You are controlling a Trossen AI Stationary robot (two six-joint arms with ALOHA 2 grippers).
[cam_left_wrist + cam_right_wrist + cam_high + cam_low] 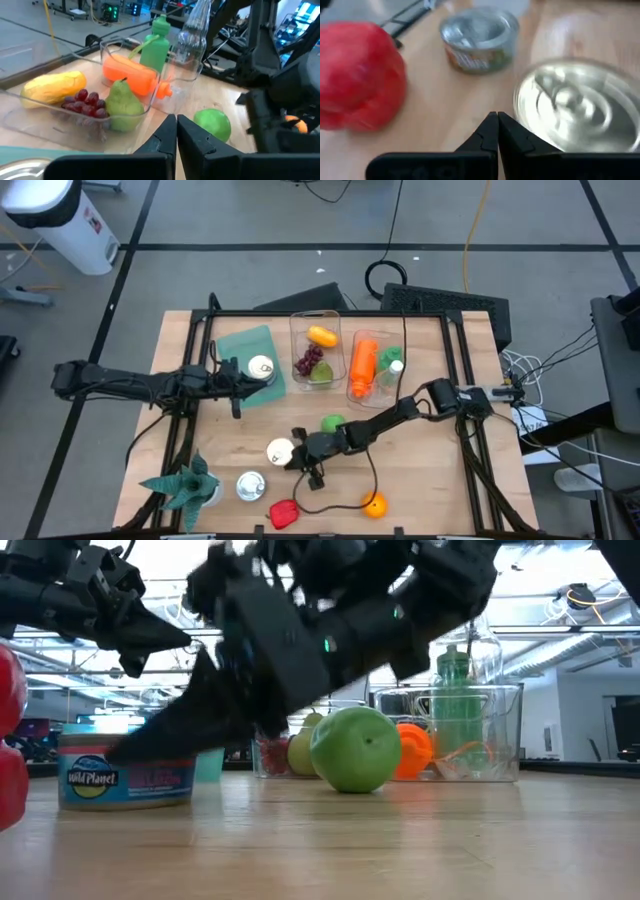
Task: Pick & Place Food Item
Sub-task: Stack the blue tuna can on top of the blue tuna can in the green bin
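Observation:
My right gripper (497,120) is shut and low over the table, its tips right beside a silver-lidded tin can (575,107), seen in the high view as can (280,450) with gripper (297,462). A red pepper (360,75) and a second can (479,40) lie beyond it. A green apple (332,423) sits on the wood behind the right arm. My left gripper (176,129) is shut and hovers at the green mat's edge (243,380), next to a third can (260,367). My right gripper's shut fingertips (490,125) stand close against the rim of the tin can (520,100), coming slantwise from above and the table's right. I cannot tell whether they touch it. The can stands upright on the table.
Two clear bins at the far side hold a yellow corn cob (321,335), grapes (309,361), a pear (122,105), an orange bottle and a green bottle (156,47). An orange (374,505) and a potted plant (187,483) sit near the near edge.

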